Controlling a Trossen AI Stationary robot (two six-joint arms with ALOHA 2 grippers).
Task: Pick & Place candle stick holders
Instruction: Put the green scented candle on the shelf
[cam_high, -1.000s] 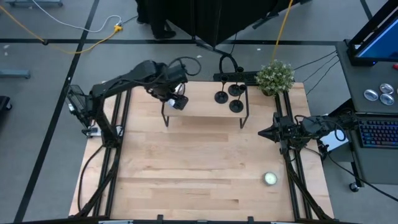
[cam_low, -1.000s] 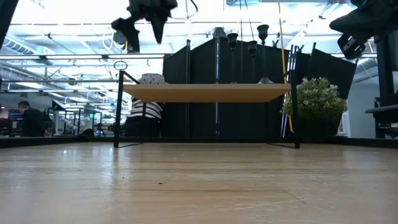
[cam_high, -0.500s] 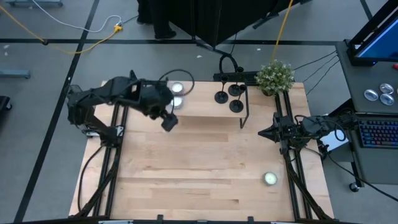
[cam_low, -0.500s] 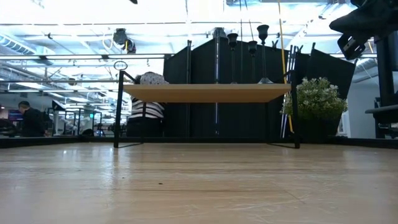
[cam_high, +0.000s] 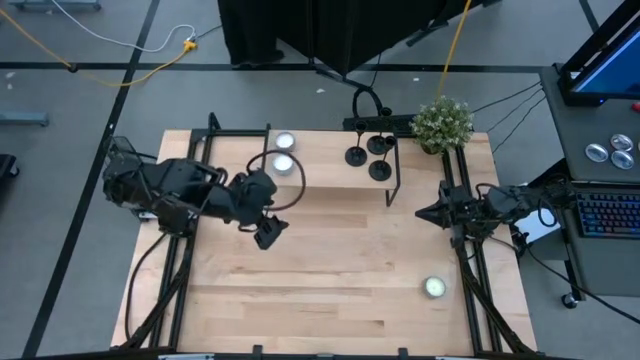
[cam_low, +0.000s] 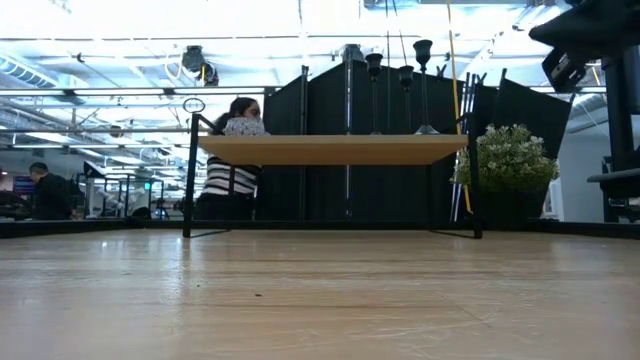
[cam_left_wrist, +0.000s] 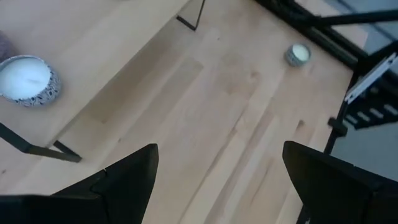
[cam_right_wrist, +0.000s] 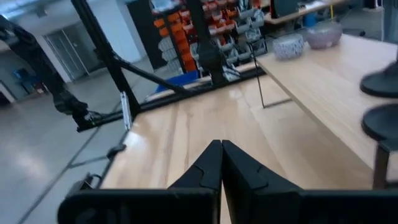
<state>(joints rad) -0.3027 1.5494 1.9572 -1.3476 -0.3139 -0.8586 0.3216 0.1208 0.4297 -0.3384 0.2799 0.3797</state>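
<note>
Three black candle stick holders (cam_high: 355, 156) (cam_high: 379, 146) (cam_high: 380, 171) stand upright on their round bases at the right end of a low wooden shelf (cam_high: 330, 165). In the low view their stems (cam_low: 406, 75) rise above the shelf top (cam_low: 330, 150). My left gripper (cam_high: 269, 234) hangs open above the table, nearer than the shelf's left end, with nothing between its fingers (cam_left_wrist: 217, 180). My right gripper (cam_high: 428, 213) waits shut at the table's right edge, pointing level toward the shelf (cam_right_wrist: 221, 158).
Two white candles (cam_high: 285, 142) (cam_high: 283, 164) sit on the shelf's left end, and a third (cam_high: 434, 287) lies on the table near the right front. A potted plant (cam_high: 442, 122) stands at the far right corner. A person (cam_low: 230, 150) is behind the shelf.
My left gripper has drawn back from above the shelf's left end toward the table's near and left side, rising out of the low view and turning as it went; it has stayed open. The two white candles on the shelf now show uncovered.
</note>
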